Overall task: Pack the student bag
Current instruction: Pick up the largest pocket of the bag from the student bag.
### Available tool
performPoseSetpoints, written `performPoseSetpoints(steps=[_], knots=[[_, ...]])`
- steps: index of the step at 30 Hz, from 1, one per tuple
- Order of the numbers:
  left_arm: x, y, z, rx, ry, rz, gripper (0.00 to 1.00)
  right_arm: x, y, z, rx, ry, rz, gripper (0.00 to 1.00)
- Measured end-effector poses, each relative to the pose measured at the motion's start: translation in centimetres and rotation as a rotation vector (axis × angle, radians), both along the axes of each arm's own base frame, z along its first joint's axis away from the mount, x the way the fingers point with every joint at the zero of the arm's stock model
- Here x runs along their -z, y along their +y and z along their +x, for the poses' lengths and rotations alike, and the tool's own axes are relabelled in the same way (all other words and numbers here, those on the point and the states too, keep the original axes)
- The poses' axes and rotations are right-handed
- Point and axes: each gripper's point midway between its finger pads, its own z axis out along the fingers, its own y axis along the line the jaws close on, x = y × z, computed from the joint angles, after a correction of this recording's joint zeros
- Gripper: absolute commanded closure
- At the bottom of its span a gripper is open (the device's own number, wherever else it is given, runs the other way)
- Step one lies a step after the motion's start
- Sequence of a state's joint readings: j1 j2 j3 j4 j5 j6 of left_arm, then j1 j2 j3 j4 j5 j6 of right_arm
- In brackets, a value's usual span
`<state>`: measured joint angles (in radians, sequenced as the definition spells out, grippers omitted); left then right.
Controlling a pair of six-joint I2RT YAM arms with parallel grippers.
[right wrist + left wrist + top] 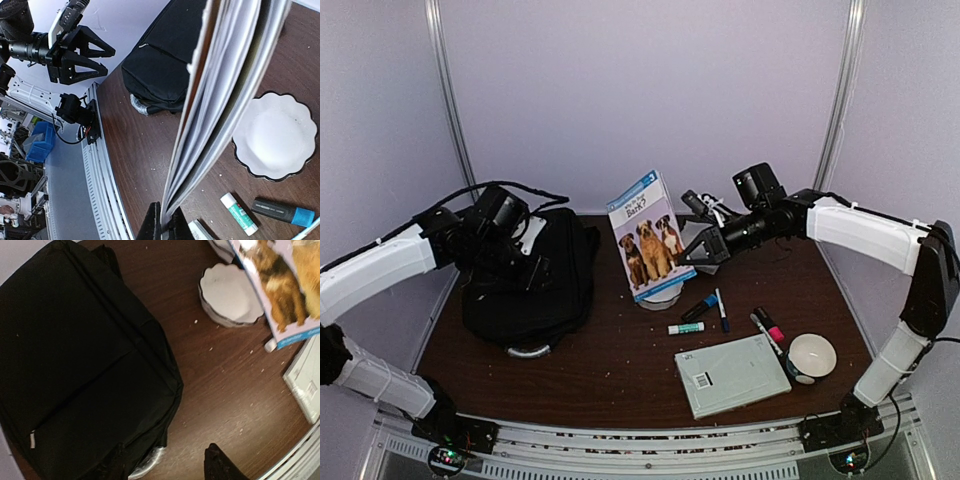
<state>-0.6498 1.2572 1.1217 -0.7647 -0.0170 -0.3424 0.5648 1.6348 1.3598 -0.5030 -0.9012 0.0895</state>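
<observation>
My right hand (163, 224) pinches the dog book (648, 238) by its edge, upright over a white dish (275, 135). Both wrist views show my left hand (97, 60) spread; it hangs over the student bag (530, 285), which lies on the surface (620, 360) at the left.

A black student bag (535, 290) lies at nine o'clock on the brown bench (620, 370). At centre, the right gripper (697, 250) holds a dog book (648, 240) upright.

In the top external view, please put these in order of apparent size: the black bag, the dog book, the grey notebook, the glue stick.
1. black bag
2. dog book and grey notebook: they look alike, and the book is lifted nearer the camera, so I do not rank them
3. glue stick
</observation>
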Motion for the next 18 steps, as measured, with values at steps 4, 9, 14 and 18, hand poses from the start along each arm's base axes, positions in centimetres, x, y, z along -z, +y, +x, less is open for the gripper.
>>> performPoseSetpoints(steps=[4, 9, 14, 18], knots=[[2.5, -0.4, -0.7, 0.125, 0.055, 0.253, 0.46, -1.8, -1.3, 0.4, 0.01, -0.074, -0.035, 1.0], [6.5, 0.4, -2.7, 0.272, 0.167, 0.467, 0.46, -4.0, -3.6, -0.2, 0.046, -0.165, -0.078, 1.0], [7.7, 1.1, -3.3, 0.336, 0.203, 0.549, 0.46, -6.0, -5.5, -0.5, 0.085, -0.245, -0.087, 1.0], [9.6, 1.3, -3.8, 0.373, 0.224, 0.638, 0.47, -6.1, -6.1, -0.5, 0.095, -0.255, -0.093, 1.0]])
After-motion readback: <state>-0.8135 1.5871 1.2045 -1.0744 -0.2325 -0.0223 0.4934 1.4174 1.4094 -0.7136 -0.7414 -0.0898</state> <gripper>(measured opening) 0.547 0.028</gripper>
